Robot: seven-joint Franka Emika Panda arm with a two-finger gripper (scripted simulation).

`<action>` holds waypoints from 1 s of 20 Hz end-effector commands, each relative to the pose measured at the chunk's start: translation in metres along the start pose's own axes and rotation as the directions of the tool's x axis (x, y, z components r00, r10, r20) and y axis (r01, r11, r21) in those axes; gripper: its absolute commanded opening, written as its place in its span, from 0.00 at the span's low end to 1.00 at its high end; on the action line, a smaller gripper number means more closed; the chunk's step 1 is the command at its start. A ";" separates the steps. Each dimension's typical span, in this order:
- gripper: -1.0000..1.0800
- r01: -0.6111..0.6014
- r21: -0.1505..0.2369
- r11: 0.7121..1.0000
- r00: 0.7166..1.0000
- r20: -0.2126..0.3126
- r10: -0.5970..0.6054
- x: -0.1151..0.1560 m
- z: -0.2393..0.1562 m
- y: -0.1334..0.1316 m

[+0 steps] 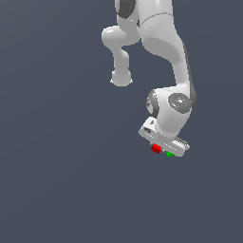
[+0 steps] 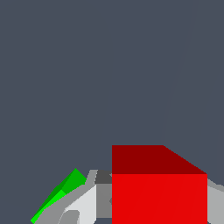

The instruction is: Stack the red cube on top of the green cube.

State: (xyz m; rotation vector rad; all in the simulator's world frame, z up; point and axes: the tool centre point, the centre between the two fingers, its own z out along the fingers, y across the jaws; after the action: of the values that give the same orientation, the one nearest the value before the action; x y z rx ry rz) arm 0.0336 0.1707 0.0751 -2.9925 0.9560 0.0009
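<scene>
A: Red cube [image 1: 155,149] low and right of centre in the exterior view, tucked right under the gripper [image 1: 163,150]. Filling the lower middle of the wrist view too [image 2: 159,192], huge and close.

B: Green cube [image 1: 170,154]?

A: Just beside the red one, on the exterior view's right, a shade lower in the frame. Only a sliver at the lower left of the wrist view [image 2: 61,192], partly behind a grey finger [image 2: 83,205].

B: Pinched, or merely straddled?

A: Cannot tell. Grey finger parts flanking the red cube on both sides in the wrist view, but no clear sign of pads pressed to its faces. Hidden under the hand body in the exterior view.

B: Likely trouble from here?

A: Probably the neighbour. With the cubes so near each other, easy to clip the green one with a finger and knock it off its spot. Also a weak or off-centre pinch, then a slip or twist on lifting. And a skewed release, leaving the red cube half off the green.

B: Any writing, brand, label?

A: None readable. Plain cube faces, plain white arm [image 1: 166,42], bare dark grey ground [image 1: 57,180].
</scene>
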 end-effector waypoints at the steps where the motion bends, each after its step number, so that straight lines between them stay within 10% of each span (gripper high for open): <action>1: 0.00 -0.002 0.001 1.000 1.000 -0.001 0.002 -0.018 0.004 -0.021; 13: 0.00 -0.002 0.001 1.000 1.000 -0.001 0.002 -0.054 0.014 -0.065; 14: 0.96 -0.002 0.001 1.000 1.000 -0.001 0.002 -0.054 0.014 -0.065; 20: 0.96 -0.002 0.001 1.000 1.000 -0.001 0.002 -0.054 0.014 -0.065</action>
State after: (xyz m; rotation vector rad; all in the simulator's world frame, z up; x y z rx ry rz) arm 0.0277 0.2549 0.0613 -2.9915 0.9581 -0.0001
